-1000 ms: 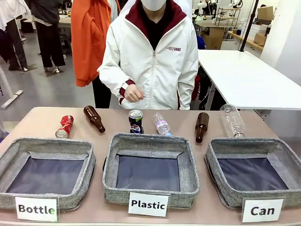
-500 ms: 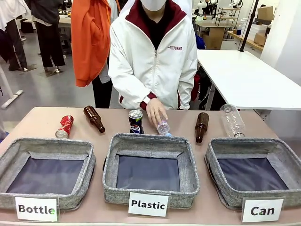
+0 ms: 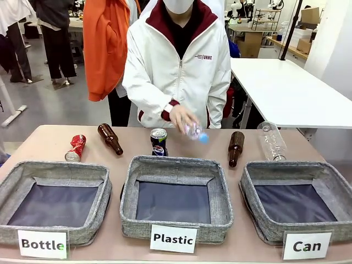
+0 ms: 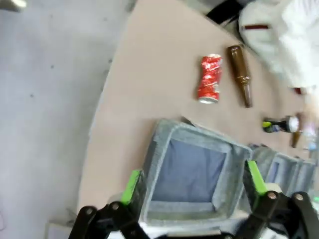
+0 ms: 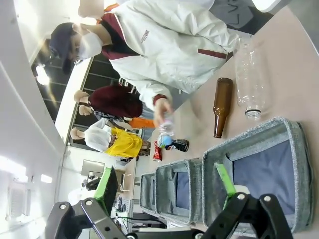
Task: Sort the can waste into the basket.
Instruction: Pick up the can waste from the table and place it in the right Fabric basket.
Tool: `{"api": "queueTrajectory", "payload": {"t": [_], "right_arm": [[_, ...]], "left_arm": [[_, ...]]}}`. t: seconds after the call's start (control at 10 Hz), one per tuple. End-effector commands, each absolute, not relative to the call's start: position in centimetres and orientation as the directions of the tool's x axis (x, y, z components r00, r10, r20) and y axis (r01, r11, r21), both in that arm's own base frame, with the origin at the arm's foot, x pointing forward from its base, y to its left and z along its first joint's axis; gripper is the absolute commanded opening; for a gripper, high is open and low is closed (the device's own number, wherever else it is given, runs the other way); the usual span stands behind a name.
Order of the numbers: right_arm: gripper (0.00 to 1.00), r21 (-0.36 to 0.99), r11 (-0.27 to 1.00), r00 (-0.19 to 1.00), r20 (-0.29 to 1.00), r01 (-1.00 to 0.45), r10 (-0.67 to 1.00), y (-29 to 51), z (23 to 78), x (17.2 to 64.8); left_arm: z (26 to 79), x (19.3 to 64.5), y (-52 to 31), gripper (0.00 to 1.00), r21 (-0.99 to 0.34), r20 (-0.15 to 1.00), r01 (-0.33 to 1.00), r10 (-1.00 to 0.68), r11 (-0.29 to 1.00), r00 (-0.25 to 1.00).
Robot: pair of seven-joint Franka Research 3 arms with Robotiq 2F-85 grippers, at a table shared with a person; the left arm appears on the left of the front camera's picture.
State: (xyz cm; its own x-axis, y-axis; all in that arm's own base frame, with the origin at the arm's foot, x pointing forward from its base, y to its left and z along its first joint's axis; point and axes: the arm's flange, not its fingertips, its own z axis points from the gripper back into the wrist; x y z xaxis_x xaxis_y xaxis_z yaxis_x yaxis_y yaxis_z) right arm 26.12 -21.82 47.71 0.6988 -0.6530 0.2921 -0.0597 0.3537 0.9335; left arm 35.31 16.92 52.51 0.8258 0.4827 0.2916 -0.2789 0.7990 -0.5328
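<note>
Left gripper first: green pads spread wide, nothing between them, and it hangs high over the near end of the "Bottle" basket. The right gripper is the same, jaws wide and empty, looking nearly level across the table past the "Can" basket. The right arm looks parked while the left is moving, both tucked back on the robot's side, probably to leave the table free for the person.

Out on the table, the person's hand has a small clear plastic bottle pinched by the body and lifted clear of the surface, blue cap tipped down, just beyond the far rim of the "Plastic" basket. That looks like a drop lined up for the middle bin, so the plastics seem to be the person's share.

Now the cans. The Pepsi can stands upright just behind the Plastic basket's far rim, close beside that busy hand. The crushed red can lies on its side behind the Bottle basket, next to a brown bottle. Neither has been touched, and the Can basket holds nothing. Both cans sit well apart from that right-hand basket, so each means a carry across the table.
</note>
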Motion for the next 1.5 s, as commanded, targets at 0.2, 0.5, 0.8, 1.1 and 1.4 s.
{"api": "queueTrajectory", "payload": {"t": [0.2,0.5,0.8,1.1,1.4], "right_arm": [[1.00,0.930,0.354,0.687,0.321,-0.098,-0.652,-22.1,47.9,26.5],[1.00,0.930,0.354,0.687,0.321,-0.098,-0.652,-22.1,47.9,26.5],[1.00,0.930,0.354,0.687,0.321,-0.098,-0.652,-22.1,47.9,26.5],[1.00,0.930,0.354,0.687,0.321,-0.098,-0.652,-22.1,47.9,26.5],[1.00,0.930,0.354,0.687,0.321,-0.098,-0.652,-22.1,47.9,26.5]], "left_arm": [[52.1,44.1,11.6,1.00,-0.311,0.419,-0.335,0.445,0.889,0.791],[54.7,43.9,13.3,1.00,-0.431,0.369,-0.302,0.471,0.850,0.801],[54.0,41.2,14.3,1.00,-0.562,0.280,-0.145,0.353,0.814,0.893],[55.1,33.8,20.2,1.00,-0.726,0.295,0.129,0.137,0.675,0.946],[53.6,29.5,23.5,1.00,-0.790,0.350,0.212,0.138,0.575,0.927]]}}
